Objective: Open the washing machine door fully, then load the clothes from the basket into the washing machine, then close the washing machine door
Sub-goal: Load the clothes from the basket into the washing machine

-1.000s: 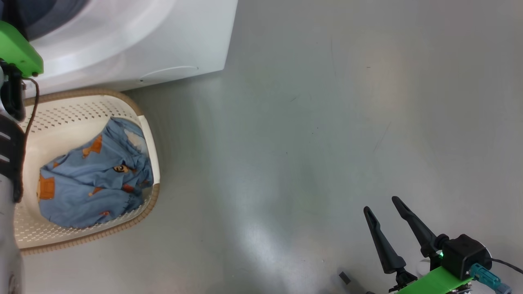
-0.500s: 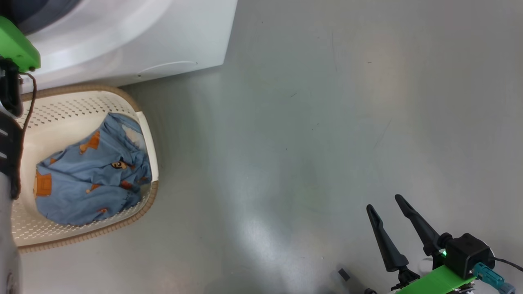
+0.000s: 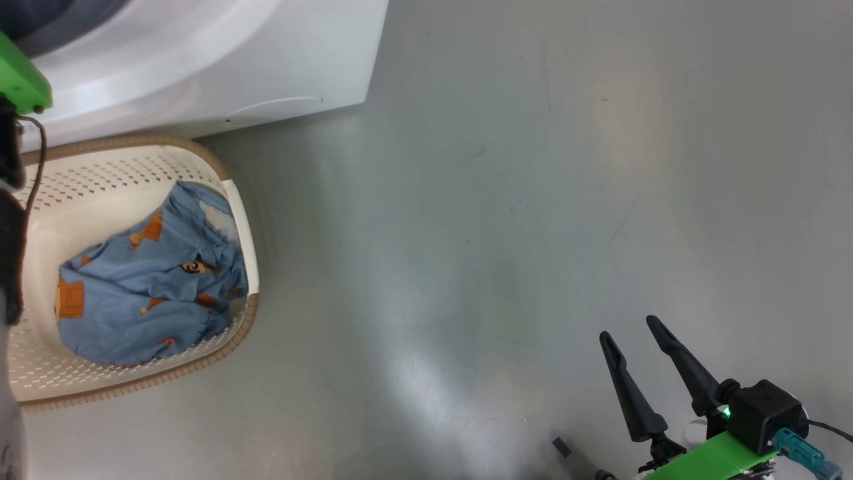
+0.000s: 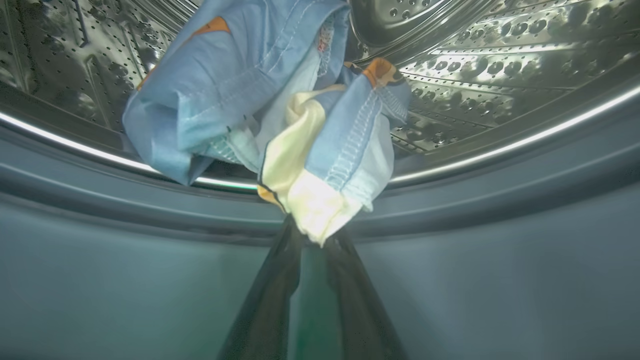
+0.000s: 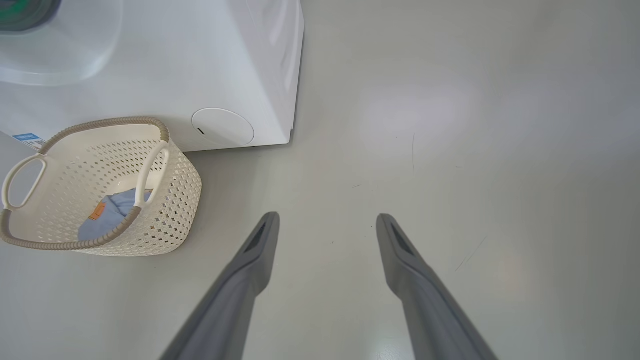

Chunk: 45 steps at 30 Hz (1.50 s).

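Floor [image 3: 533,200]: smooth grey-green, glossy, with a few faint scuffs.

Washing machine [image 3: 233,67]: white box standing at the upper left of the head view. Its lower front corner meets the floor just beside the basket. In the right wrist view the same cabinet [image 5: 200,60] fills the upper left.

Drum [image 4: 500,75]: perforated steel, seen from the left wrist view across the grey-blue gasket [image 4: 500,200], which runs as a broad band under the drum's bright lip.

Basket [image 3: 250,320]: cream, perforated walls, brown woven-look rim, upright on the floor and close against the machine's front. The right wrist view shows its rim [image 5: 100,121] and two cream handles [image 5: 150,170].

Blue garment [image 3: 146,293]: light blue with orange-brown figures, crumpled on the basket's bottom, towards the right-hand wall. From the right wrist it is a small blue patch [image 5: 107,220] behind the near handle.

Bundle [image 4: 280,100]: light-blue cloth with a pale-yellow fold and an orange patch, bunched at the drum mouth over the gasket lip.

Left gripper [image 4: 316,235]: fingers drawn close, tips pinching the bundle's pale-yellow end. Its green mount [image 3: 20,87] sits at the head view's left edge, over the machine.

Right gripper [image 3: 628,328]: low right, well apart from the basket, fingers spread wide over bare floor with nothing between them [image 5: 327,216].

Service flap [image 5: 222,127]: round, shut, low on the machine front.

Label sticker [image 5: 27,139]: blue, behind the basket's far handle.
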### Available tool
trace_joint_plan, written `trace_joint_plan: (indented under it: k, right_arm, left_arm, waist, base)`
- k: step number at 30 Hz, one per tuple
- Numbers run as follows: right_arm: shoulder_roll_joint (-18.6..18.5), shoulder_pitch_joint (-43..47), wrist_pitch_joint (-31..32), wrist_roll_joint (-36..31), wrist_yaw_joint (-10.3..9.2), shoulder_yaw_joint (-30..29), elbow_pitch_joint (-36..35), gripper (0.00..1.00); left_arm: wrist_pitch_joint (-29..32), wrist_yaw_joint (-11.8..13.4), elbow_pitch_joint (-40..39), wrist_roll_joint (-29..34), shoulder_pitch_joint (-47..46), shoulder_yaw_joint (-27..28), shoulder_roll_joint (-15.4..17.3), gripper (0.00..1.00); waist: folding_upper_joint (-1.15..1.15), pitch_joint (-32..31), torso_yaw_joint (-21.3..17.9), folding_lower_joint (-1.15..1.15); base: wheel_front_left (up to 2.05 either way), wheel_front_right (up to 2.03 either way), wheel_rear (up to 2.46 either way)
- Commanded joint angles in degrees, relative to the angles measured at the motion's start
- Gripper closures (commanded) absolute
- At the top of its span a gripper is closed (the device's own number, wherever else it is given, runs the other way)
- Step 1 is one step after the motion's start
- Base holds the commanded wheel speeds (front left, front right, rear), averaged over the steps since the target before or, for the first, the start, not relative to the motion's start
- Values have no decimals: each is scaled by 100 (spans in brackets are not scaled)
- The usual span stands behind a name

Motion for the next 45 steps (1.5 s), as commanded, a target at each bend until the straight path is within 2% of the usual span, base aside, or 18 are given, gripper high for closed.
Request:
trace_joint_plan:
  k: [1,3,4,5,18,30,36,45]
  right_arm:
    - [-57,172,-68,-51,9,112,-85,0]
    - [-62,175,-68,-43,9,117,-84,0]
    - [-65,178,-68,-39,9,120,-82,0]
    - [-69,181,-68,-36,9,123,-80,0]
    - [-82,203,-68,-26,9,176,-76,0]
    - [-76,144,-68,22,9,352,2,0]
    - [-75,200,-68,54,9,390,14,0]
    - [-65,277,-68,72,9,369,-37,0]
  left_arm:
    - [-68,47,-83,-46,-119,24,301,81]
    - [-89,82,-112,-69,-145,49,323,87]
    - [-98,100,-129,-75,-151,56,336,98]
    - [-105,119,-146,-79,-154,63,349,100]
    - [-127,470,-769,-29,-70,240,558,100]
    - [-128,677,-1219,184,-172,408,867,100]
    - [-128,689,-1458,301,-282,524,1022,100]
    - [-128,560,-1865,408,-343,789,1077,100]
  waist:
    - [0,-3,1,0]
    - [0,-2,1,0]
    - [0,-5,0,0]
    - [0,-10,-3,0]
    - [0,7,-67,0]
    - [0,91,-328,0]
    - [0,117,-478,0]
    - [0,198,-607,0]
  base:
    - [0,0,0]
    - [0,0,0]
    - [0,0,0]
    - [0,0,0]
    - [0,0,0]
    - [0,0,0]
    - [0,0,0]
    - [0,0,0]
